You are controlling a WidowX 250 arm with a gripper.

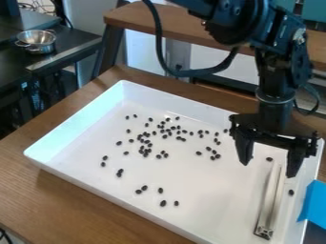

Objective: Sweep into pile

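Spreading loosely across the white tray [210,190], dark bean-like pieces [163,203] cluster toward its middle. Brown wooden table [76,205] beneath. The gripper [269,168], its fingers parted, hangs by the far end of a long pale tool [270,200]; behind, a metal bowl [38,42] sits on a dark counter [71,53].

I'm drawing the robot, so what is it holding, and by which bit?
Nothing: the gripper is open, and the long tool lies in the tray.

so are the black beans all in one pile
No, the black beans lie scattered over the white tray, some well apart from the rest.
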